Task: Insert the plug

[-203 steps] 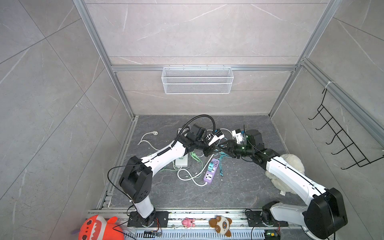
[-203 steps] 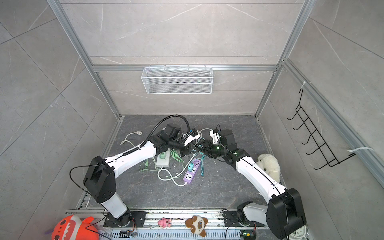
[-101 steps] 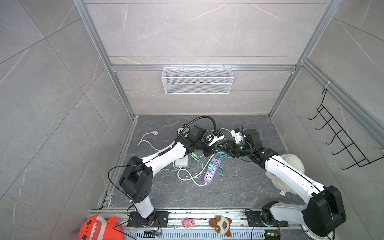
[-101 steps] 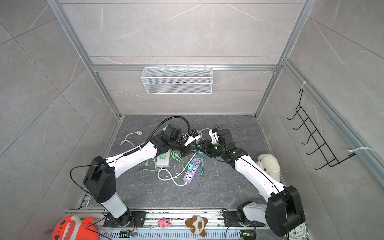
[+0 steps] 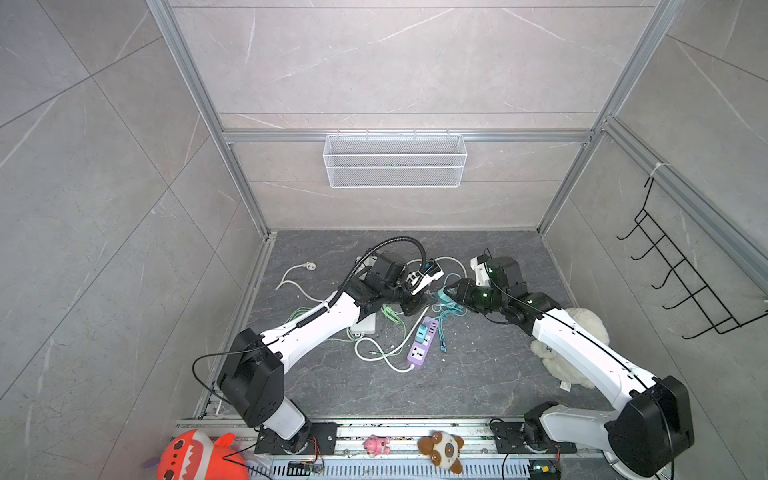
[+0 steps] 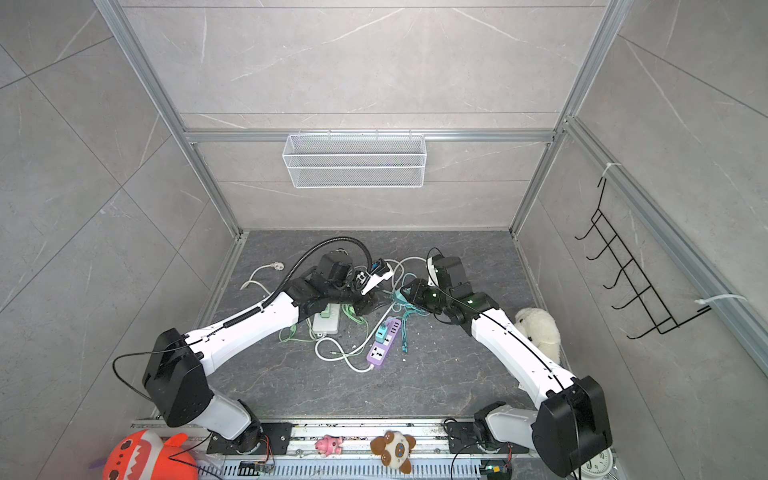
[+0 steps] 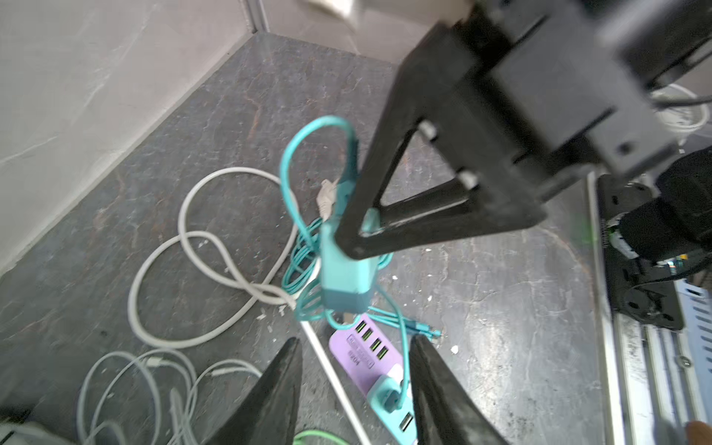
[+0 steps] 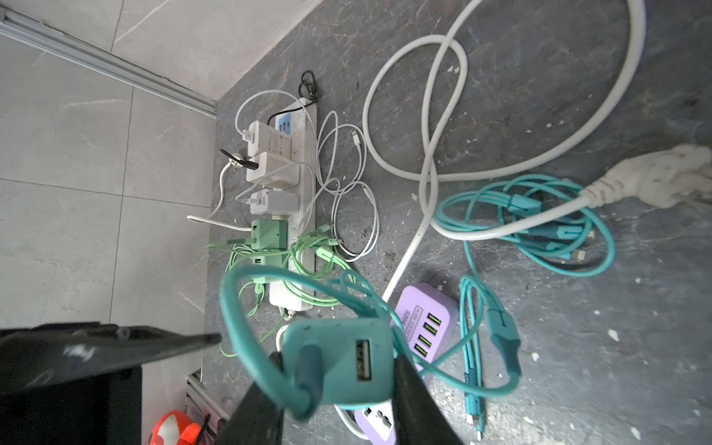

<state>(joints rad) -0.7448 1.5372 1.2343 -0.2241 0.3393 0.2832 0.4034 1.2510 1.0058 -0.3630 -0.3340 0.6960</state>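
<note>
The plug (image 8: 339, 358) is a teal USB charger block, held above the floor with my right gripper (image 8: 339, 368) shut on its sides. A teal cable (image 8: 235, 308) loops out of one of its ports. In the left wrist view the plug (image 7: 345, 277) hangs from the right gripper's black fingers. My left gripper (image 7: 355, 343) is open and empty just in front of it, above the purple power strip (image 7: 366, 346). In both top views the two grippers meet over the purple strip (image 5: 424, 345) (image 6: 384, 343). Another teal charger (image 7: 389, 393) sits in that strip.
A white power strip (image 8: 304, 192) with white and green chargers lies to the left. White cable loops (image 8: 424, 115) and a teal cable bundle (image 8: 539, 223) litter the floor. A white plush toy (image 5: 569, 332) lies beside the right arm. Small toys (image 5: 440, 446) sit on the front rail.
My left gripper's jaws have parted. The right gripper still holds the teal plug, and both arms have shifted only slightly.
</note>
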